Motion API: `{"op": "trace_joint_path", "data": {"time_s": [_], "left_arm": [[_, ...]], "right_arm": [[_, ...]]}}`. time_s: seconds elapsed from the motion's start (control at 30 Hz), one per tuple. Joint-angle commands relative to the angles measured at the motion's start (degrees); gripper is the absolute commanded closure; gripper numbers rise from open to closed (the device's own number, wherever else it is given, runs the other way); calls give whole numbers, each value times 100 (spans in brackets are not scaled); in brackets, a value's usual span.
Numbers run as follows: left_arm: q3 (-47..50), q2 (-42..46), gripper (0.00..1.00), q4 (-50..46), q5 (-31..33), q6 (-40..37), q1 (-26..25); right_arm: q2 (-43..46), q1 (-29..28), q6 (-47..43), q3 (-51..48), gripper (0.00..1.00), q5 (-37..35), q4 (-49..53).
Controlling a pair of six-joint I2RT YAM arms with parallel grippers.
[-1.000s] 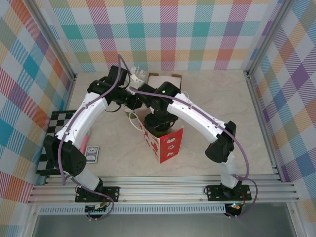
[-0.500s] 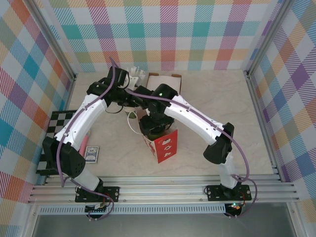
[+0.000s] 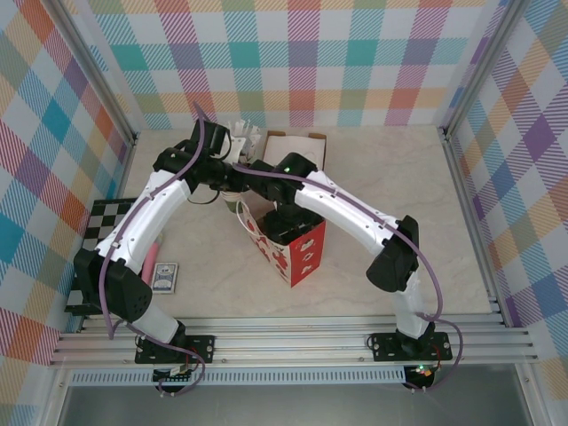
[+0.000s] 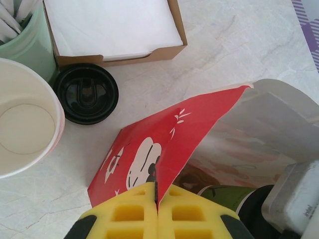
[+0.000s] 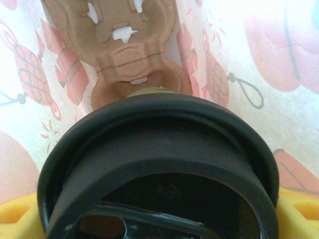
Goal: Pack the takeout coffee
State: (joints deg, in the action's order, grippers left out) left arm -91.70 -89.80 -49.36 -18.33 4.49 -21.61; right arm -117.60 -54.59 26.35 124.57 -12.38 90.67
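Near the middle of the tabletop, my left gripper (image 4: 156, 195) pinched the rim of the red paper bag (image 4: 164, 134) to hold its mouth open, while my right gripper (image 5: 155, 215), fingers clasped wide around the takeout coffee (image 5: 159, 134), held it upright inside that bag.

A red paper bag with white prints (image 3: 306, 257) stands at the centre of the pale marbled tabletop (image 3: 399, 177). The white left arm (image 3: 146, 217) bends in from eight o'clock, its wrist at the bag's ten o'clock rim. The white right arm (image 3: 351, 209) arches in from four o'clock, its wrist dipped into the bag's mouth. At twelve o'clock sits a cardboard box of white paper (image 3: 295, 134), and at eight o'clock lie a black-and-white chequered board (image 3: 98, 235) and a blue card pack (image 3: 165, 277).
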Motion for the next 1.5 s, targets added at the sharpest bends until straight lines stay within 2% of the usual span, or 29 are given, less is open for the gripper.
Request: {"op": "trace_joint_path", "data": {"time_s": [0.0,0.57,1.47], "left_arm": [[-32,129,100,7,54,-88,51],[-41,103,100,-109,-45,-160,104],[11,72,100,-73,-310,-204,104]], "right_arm": [[37,25,-36,-98,42,257,-86],[46,122,-226,-518,42,410,-377],[172,168,-459,-1299,42,201,-1091]]}}
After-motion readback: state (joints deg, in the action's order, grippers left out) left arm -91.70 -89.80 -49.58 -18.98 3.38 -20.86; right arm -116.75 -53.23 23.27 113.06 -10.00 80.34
